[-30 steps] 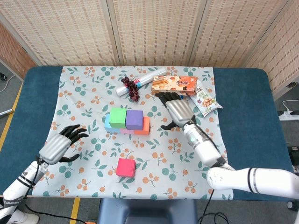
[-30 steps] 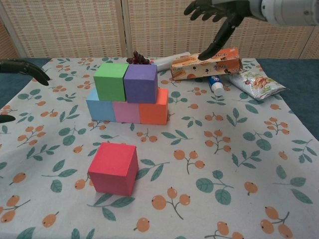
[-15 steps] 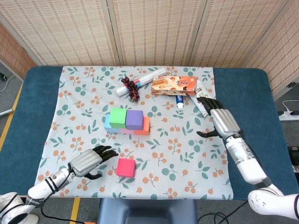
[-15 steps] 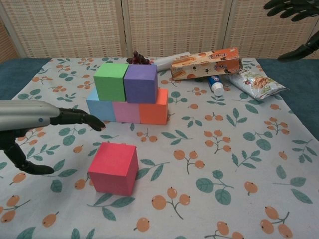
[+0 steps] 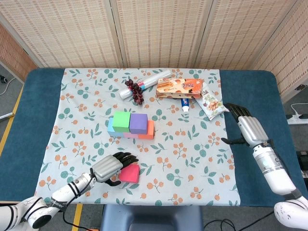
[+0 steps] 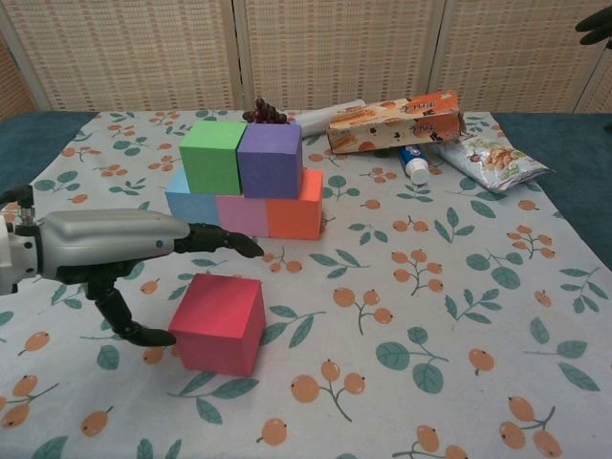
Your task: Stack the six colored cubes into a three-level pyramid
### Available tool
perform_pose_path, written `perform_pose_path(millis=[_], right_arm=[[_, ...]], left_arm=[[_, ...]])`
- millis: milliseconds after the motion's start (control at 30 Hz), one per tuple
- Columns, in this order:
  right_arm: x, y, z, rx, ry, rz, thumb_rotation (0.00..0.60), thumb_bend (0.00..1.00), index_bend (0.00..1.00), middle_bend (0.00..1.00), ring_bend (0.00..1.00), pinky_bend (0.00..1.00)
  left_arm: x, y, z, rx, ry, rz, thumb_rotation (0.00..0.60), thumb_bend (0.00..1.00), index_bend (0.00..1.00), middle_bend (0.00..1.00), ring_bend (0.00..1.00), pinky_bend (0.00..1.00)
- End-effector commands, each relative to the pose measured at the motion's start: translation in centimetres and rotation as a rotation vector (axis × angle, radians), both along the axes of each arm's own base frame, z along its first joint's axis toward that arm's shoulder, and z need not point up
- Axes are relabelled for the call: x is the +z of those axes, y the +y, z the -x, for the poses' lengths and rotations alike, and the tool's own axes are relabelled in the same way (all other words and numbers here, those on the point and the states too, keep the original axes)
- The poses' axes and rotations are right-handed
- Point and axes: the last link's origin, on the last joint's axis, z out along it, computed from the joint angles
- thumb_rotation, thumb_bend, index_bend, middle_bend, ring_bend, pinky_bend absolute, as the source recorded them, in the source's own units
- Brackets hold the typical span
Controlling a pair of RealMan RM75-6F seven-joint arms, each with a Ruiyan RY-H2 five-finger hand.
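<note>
Red is what catches the eye from the head view: the red cube sits alone on the cloth, and the left hand is right against its left side, fingers spread wide above the cube and thumb low beside it. Whether thumb or fingers actually touch the cube I cannot tell from up here; nothing is gripped. Beyond that hand, further up the cloth, stands the stack: green cube and purple cube side by side on top of a row whose blue cube, pink cube and orange cube peek out below. Well off to the right, the right hand hangs over the blue table past the cloth's edge, open with fingers loosely apart, holding nothing. Just left of and beyond it lies a snack bag, then a box, a tube, grapes and a roll.

From the chest view, the left hand fills the near left. Its fingers reach over the top left of the red cube without closing, and the thumb hooks down just beside the cube's left face. Behind the fingers are the blue cube, pink cube and orange cube, with the green cube and purple cube above. Only dark fingertips of the right hand show at the top right corner.
</note>
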Motion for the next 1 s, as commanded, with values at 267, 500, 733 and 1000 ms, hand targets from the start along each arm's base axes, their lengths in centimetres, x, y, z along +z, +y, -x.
perform_pose_path(millis=[267, 500, 733, 1000], right_arm=[[0.4, 0.1, 0.9, -0.013, -0.008, 0.007, 0.600, 0.07, 0.00, 0.04, 0.00, 0.00], [0.4, 0.2, 1.1, -0.017, -0.021, 0.012, 0.600, 0.07, 0.00, 0.04, 0.00, 0.00], [0.6, 0.3, 1.3, -0.024, -0.022, 0.015, 0.600, 0.07, 0.00, 0.04, 0.00, 0.00], [1.1, 0.8, 1.2, -0.024, -0.035, 0.030, 0.600, 0.07, 0.00, 0.04, 0.00, 0.00]], left_arm=[[-1.3, 0.0, 0.3, 0.037, 0.002, 0.003, 0.600, 0.28, 0.11, 0.15, 0.12, 0.21], [-2.0, 0.0, 0.3, 0.041, -0.031, -0.021, 0.600, 0.28, 0.30, 0.33, 0.31, 0.41], [-1.5, 0.3, 0.0, 0.042, -0.088, -0.052, 0.600, 0.28, 0.40, 0.49, 0.45, 0.54], [7.1, 3.8, -3.3, 0.020, -0.211, -0.125, 0.600, 0.28, 0.39, 0.47, 0.43, 0.51]])
